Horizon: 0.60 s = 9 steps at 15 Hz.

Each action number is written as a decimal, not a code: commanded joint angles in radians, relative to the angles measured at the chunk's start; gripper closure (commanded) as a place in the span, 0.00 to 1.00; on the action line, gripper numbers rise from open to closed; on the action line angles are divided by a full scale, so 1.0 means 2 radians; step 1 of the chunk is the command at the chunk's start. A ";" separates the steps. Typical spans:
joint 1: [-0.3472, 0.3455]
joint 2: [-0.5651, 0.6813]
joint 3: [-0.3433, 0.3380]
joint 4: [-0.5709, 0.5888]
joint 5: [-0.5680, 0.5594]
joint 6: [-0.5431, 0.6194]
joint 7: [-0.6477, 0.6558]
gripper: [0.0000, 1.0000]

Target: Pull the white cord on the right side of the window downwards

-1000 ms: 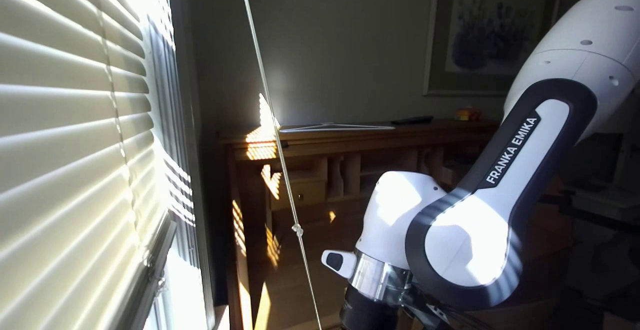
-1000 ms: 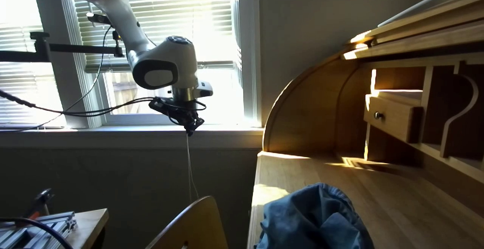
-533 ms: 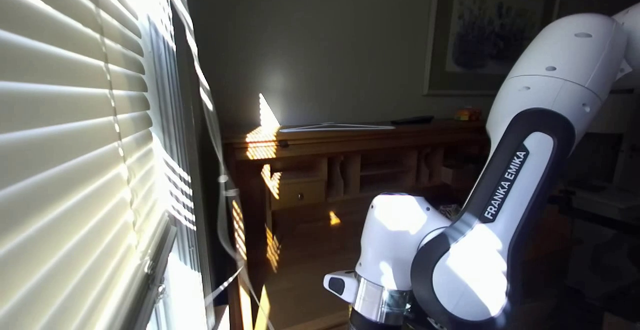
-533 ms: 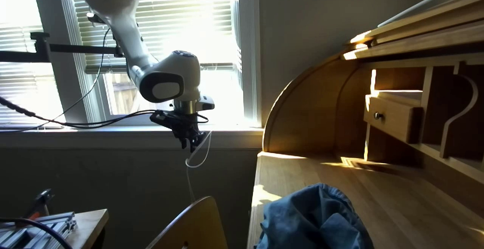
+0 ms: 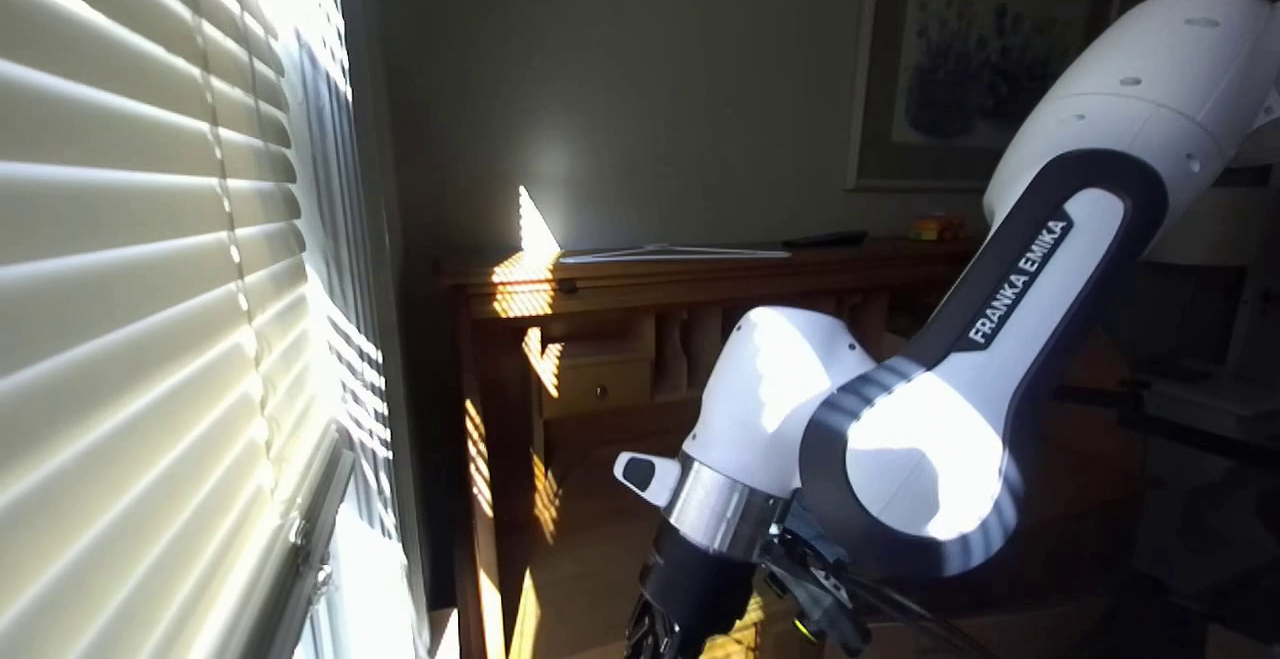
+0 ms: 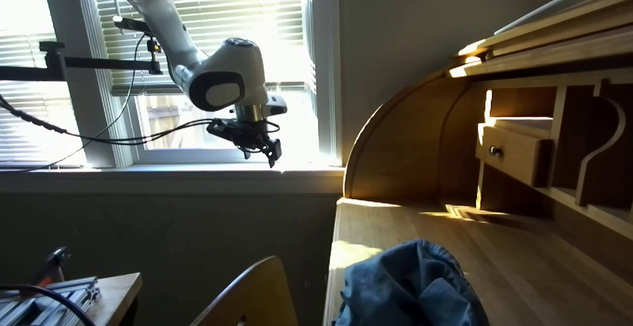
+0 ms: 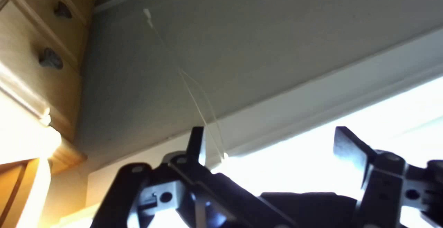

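Desk [image 6: 524,261] at the right, window [image 6: 232,22] beyond its far left corner, robot arm [image 6: 170,31] before the window.

In an exterior view an end panel [image 6: 400,153] stands along the desk's far edge, a drawer [image 6: 507,155] sits above the right edge, and a cloth [image 6: 413,286] lies just inside the left edge. Left of that edge stands a chair [image 6: 257,296]; farther left, a side table [image 6: 114,291]. The gripper [image 6: 260,159] hangs left of the far left corner, before the window's lower part. A rod [image 6: 559,2] rests on the desk's upper ledge [image 6: 559,31]. In the wrist view a cord [image 7: 193,98] runs before the wall [image 7: 294,37], its window end showing between the fingers [image 7: 351,152].
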 commanded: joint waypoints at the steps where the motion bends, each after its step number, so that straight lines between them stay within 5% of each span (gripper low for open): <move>1: -0.018 -0.059 0.024 0.005 0.023 -0.008 0.015 0.00; 9: -0.018 -0.155 0.018 0.024 0.009 0.005 0.018 0.00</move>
